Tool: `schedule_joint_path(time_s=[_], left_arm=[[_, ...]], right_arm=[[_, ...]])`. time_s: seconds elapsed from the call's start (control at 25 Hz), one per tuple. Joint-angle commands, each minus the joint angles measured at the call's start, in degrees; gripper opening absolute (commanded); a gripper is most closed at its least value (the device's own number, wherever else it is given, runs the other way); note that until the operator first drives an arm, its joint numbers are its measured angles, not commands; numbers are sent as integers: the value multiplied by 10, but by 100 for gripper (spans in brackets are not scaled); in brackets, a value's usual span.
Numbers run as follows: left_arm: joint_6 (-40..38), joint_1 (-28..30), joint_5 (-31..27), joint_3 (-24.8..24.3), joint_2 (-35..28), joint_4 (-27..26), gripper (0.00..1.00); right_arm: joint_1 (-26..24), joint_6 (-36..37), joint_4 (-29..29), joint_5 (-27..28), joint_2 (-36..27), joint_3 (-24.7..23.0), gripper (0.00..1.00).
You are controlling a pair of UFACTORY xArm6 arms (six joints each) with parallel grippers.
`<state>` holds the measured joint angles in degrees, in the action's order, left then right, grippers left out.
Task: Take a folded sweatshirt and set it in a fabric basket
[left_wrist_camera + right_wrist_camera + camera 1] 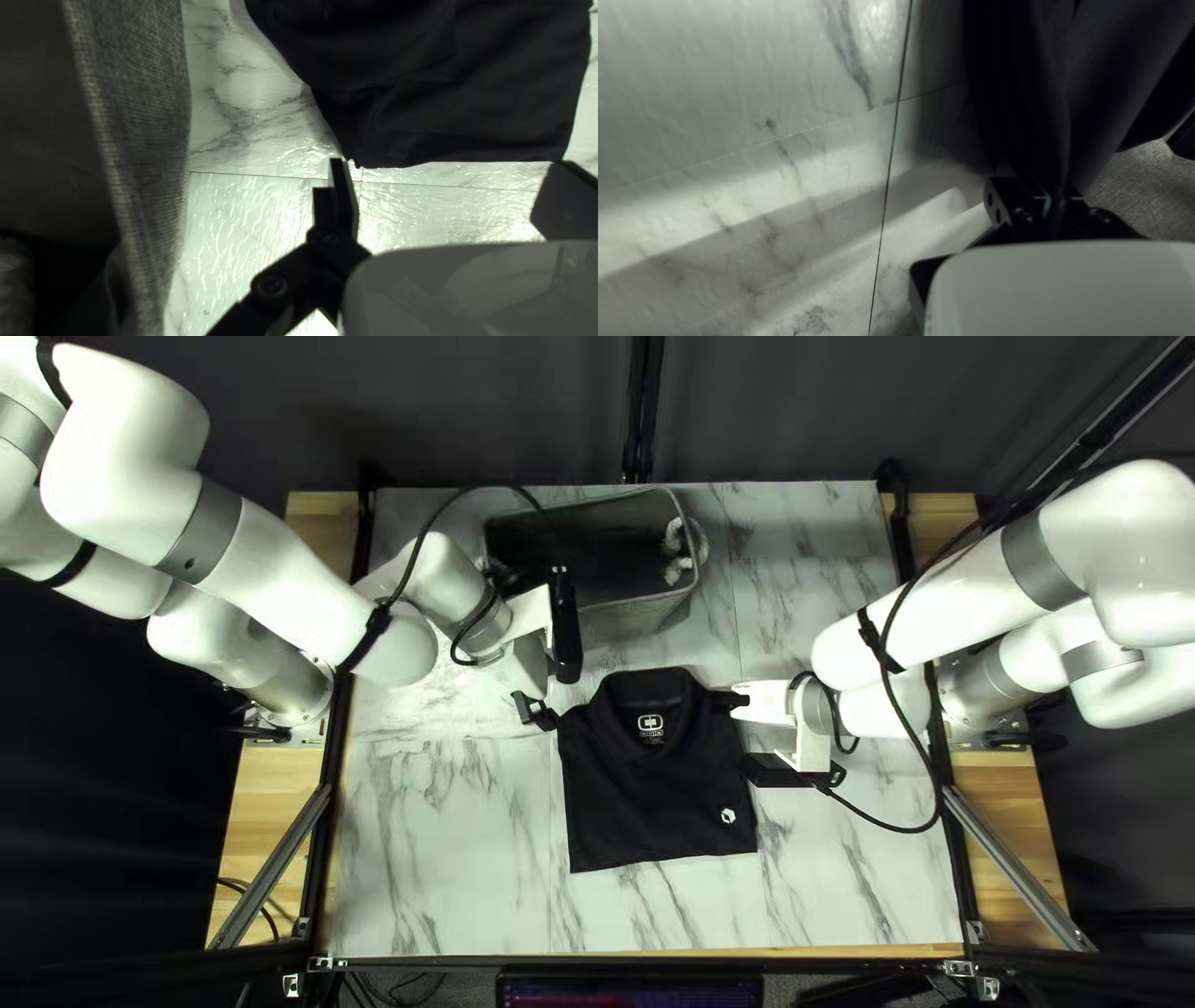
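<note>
A folded black shirt (657,772) lies on the table's middle, its collar toward the basket. The grey fabric basket (614,621) stands beyond it. My left gripper (535,712) is by the shirt's left shoulder; in the left wrist view the gripper (450,180) is wide open, nothing between its fingers, with the black shirt (430,93) just ahead of them. At the opposite shoulder is my right gripper (737,701). In the right wrist view the gripper (1055,202) pinches a gathered part of the shirt (1039,106) between both fingers.
The basket wall (140,124) rises close beside my left gripper in the left wrist view. Rope handles (679,550) show on the basket's right end. A dark cable loops beside each forearm. Marble-patterned table (448,859) surrounds the shirt.
</note>
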<state>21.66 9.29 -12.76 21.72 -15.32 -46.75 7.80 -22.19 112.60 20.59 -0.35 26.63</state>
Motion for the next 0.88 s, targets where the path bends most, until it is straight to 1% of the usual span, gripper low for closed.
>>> schedule_joint_path(time_s=[0.04, 0.12, 0.32, 0.36, 0.48, 0.56, 0.6, 0.72, 0.8, 0.88], left_arm=[[9, 18, 29, -2, 23, -28, 100], [31, 22, 37, 4, 39, -54, 100], [45, 40, 59, 0, 50, -86, 100], [39, 42, 62, -1, 51, -82, 100], [1, 44, 67, -3, 50, -48, 100], [-7, 48, 73, 1, 60, -46, 100], [-4, 51, 76, 4, 67, -52, 100], [31, 59, 88, 22, 99, -100, 100], [26, 61, 93, 27, 110, -98, 100], [36, 63, 98, 36, 126, -115, 100]], right_arm=[[7, -10, 5, 9, -4, -6, 0], [9, -13, 6, 12, -4, -7, 0], [13, -15, 5, 17, 2, -4, 0], [13, -16, 6, 17, 5, -3, 0], [12, -16, 8, 16, 7, 0, 0], [12, -13, 5, 16, 4, -2, 0], [12, -13, 5, 17, 3, -3, 0], [14, -12, 3, 18, 5, -2, 0], [15, -10, 1, 18, 5, -2, 0], [15, -9, -1, 18, 4, -3, 0]])
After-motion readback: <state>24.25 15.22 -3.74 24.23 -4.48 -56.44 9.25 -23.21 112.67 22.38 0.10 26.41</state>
